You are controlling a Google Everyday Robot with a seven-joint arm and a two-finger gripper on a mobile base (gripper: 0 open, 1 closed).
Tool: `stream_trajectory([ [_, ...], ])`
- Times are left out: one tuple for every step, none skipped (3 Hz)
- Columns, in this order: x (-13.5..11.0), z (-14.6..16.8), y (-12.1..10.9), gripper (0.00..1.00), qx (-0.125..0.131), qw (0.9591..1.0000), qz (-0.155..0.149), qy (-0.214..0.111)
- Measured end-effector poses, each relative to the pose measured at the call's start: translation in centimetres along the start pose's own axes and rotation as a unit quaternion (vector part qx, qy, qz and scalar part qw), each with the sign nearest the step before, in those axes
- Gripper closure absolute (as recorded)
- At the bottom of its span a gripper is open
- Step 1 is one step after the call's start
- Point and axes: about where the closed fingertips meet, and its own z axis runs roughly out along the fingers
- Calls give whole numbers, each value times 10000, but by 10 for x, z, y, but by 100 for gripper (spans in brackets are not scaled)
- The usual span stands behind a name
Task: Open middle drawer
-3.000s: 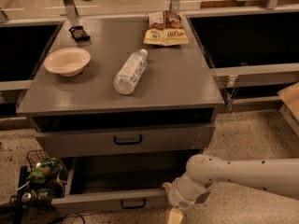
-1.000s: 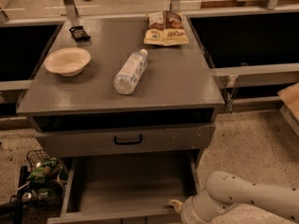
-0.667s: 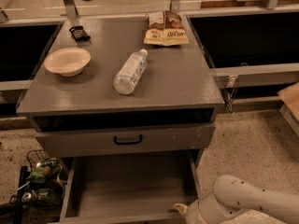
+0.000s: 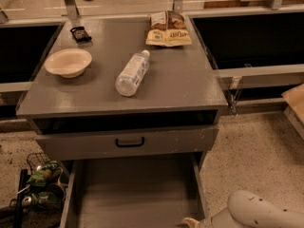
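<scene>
The middle drawer point(image 4: 135, 189) is pulled far out toward the camera below the cabinet top. Its plain grey inside shows, and its front and handle lie beyond the bottom edge of the view. Above it is a shut grey drawer front with a small black loop handle point(image 4: 129, 141). My gripper point(image 4: 190, 222) shows only as a tan tip at the bottom edge, by the open drawer's right front corner. The white arm point(image 4: 266, 212) behind it lies at the bottom right.
On the grey cabinet top point(image 4: 95, 96) are a cream bowl point(image 4: 68, 62), a clear plastic bottle on its side point(image 4: 131, 74), a snack bag point(image 4: 168, 29) and a small black object point(image 4: 80, 33). A wire basket with green items point(image 4: 40, 182) sits on the floor at the left.
The middle drawer has slid much further out toward the camera. The arm and gripper have drawn back down and to the right, mostly out of the view.
</scene>
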Motion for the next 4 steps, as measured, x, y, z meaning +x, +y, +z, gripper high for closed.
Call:
stream_trajectory([
  [-2,0,-2,0,32,10000,-16,35],
  [-17,1,-11,0,234,9993,-115,254],
  [-17,0,-12,0,253,9993,-100,254],
  [-15,4,-11,0,140,9996,-88,206],
])
